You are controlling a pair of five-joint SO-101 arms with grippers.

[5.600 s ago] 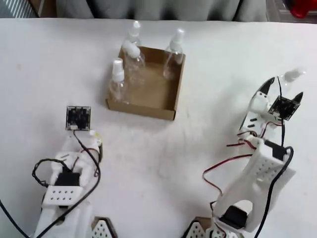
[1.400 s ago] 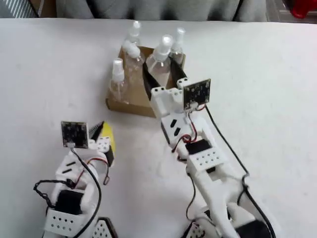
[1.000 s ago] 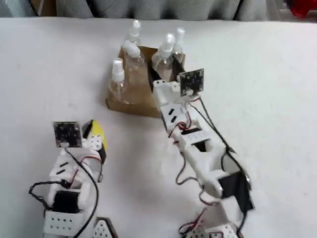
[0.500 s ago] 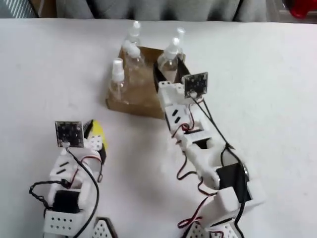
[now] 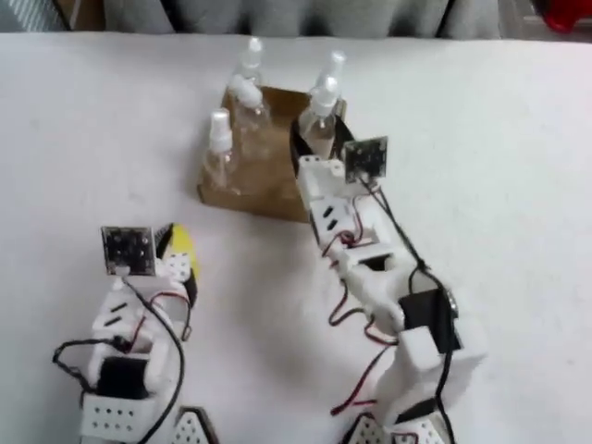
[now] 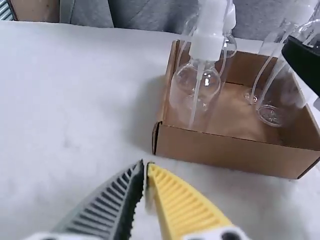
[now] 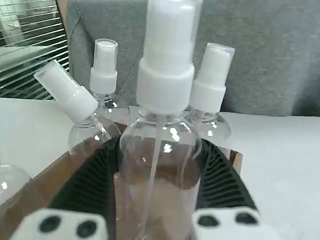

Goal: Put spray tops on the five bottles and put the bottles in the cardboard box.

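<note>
White table (image 5: pixel 490 129), grey fabric (image 5: pixel 277 17) behind its far edge, red object (image 5: pixel 566 13) at far right, slatted blinds (image 7: pixel 25 30) far left

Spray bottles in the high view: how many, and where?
5. In the cardboard box: near-left bottle, tilted bottle behind it, far-left bottle, far-right bottle. The fifth bottle is in the right claw at the box's right side. None looks hidden.

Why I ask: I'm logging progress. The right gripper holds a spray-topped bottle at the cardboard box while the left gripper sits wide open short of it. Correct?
No. The left gripper is shut, empty, as the left wrist view shows. The right gripper does hold a spray-topped bottle at the cardboard box.
</note>
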